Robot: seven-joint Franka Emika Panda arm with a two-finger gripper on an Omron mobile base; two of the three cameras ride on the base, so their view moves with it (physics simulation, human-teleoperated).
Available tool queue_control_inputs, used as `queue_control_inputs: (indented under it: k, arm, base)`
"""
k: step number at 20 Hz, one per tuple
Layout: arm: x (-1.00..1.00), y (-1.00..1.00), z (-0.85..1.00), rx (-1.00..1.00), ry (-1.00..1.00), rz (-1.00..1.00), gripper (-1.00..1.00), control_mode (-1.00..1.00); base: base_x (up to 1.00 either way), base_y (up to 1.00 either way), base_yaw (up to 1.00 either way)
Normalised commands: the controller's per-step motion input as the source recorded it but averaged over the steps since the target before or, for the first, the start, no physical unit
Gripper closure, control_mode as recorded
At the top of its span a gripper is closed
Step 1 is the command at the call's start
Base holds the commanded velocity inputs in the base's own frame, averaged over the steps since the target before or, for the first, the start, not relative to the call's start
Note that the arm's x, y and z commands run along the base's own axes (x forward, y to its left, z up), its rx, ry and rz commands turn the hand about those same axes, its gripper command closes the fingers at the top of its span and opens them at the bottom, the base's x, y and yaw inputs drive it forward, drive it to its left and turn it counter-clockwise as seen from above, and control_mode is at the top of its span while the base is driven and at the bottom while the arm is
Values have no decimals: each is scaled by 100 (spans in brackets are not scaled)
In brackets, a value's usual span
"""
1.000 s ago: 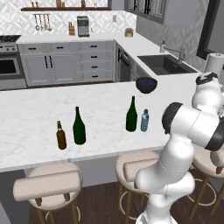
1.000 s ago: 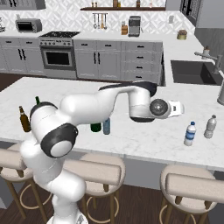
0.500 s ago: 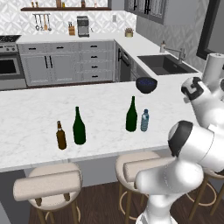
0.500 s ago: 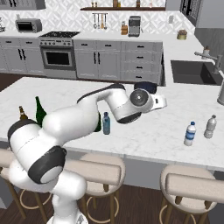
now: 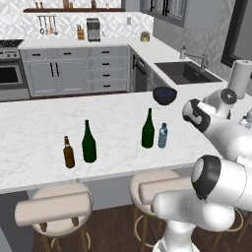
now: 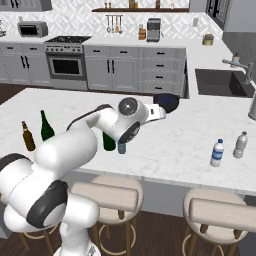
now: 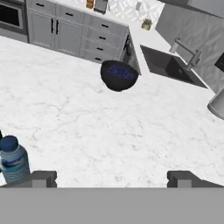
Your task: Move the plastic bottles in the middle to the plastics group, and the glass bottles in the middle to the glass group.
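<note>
jaws: spread wide, nothing held | arm: swung further twd teal bottle | teal bottle (image 7: 13,160): unmoved

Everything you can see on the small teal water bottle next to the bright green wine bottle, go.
The small teal water bottle is a short, translucent bluish plastic bottle with a darker blue cap, roughly half the height of the bright green wine bottle close beside it. It stands upright on the white marble counter, near the stool-side edge. In the hand view it sits at the lower left, cap on, ribbed body, nothing gripping it. Whether it touches the wine bottle cannot be told.
</note>
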Motion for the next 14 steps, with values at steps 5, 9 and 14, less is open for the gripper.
queue_control_inputs:
  k: [5, 9, 14]
  arm:
    - [30, 57, -28, 3, 3, -18, -100, -100]
    - [20, 27, -38, 17, 4, -8, -100, -100]
    - [10, 12, -12, 29, 1, 0, -100, -100]
  base:
    - [0, 0, 0]
    - [0, 0, 0]
    - [0, 0, 0]
